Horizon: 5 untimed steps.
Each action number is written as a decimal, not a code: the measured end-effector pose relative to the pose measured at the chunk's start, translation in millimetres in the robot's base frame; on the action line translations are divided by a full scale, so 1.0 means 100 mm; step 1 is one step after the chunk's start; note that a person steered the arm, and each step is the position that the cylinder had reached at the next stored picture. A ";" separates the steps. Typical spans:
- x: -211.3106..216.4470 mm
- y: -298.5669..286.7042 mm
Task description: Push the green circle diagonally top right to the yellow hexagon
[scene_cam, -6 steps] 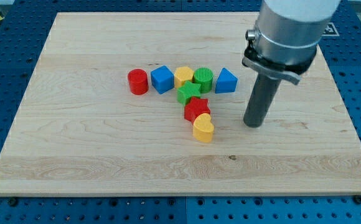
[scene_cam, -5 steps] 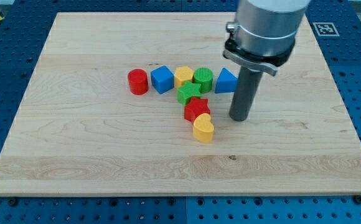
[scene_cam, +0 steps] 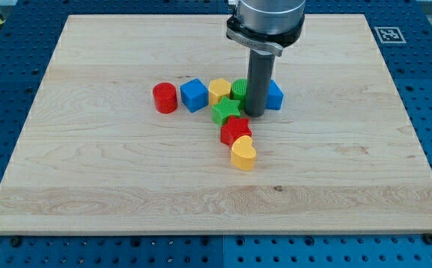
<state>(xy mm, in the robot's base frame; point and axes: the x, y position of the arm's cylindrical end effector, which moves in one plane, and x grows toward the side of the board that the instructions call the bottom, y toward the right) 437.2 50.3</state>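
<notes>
The green circle [scene_cam: 239, 91] sits mid-board, touching the yellow hexagon [scene_cam: 218, 91] on its left. My rod partly covers the circle's right side. My tip [scene_cam: 255, 114] rests just below and right of the green circle, between it and the blue triangle [scene_cam: 275, 95]. A green star [scene_cam: 226, 112] lies right below the circle and left of my tip.
A red cylinder [scene_cam: 164, 97] and a blue cube [scene_cam: 194, 94] stand left of the hexagon. A red star [scene_cam: 236, 131] and a yellow heart [scene_cam: 243, 155] lie below the green star. The wooden board [scene_cam: 89, 164] sits on a blue perforated table.
My tip has slid left and up from the open board on the right to the gap beside the green circle. The blocks have not visibly moved.
</notes>
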 end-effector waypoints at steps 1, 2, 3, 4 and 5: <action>-0.02 -0.12; -0.16 -0.12; -0.19 -0.12; -0.36 -0.12; -0.46 -0.05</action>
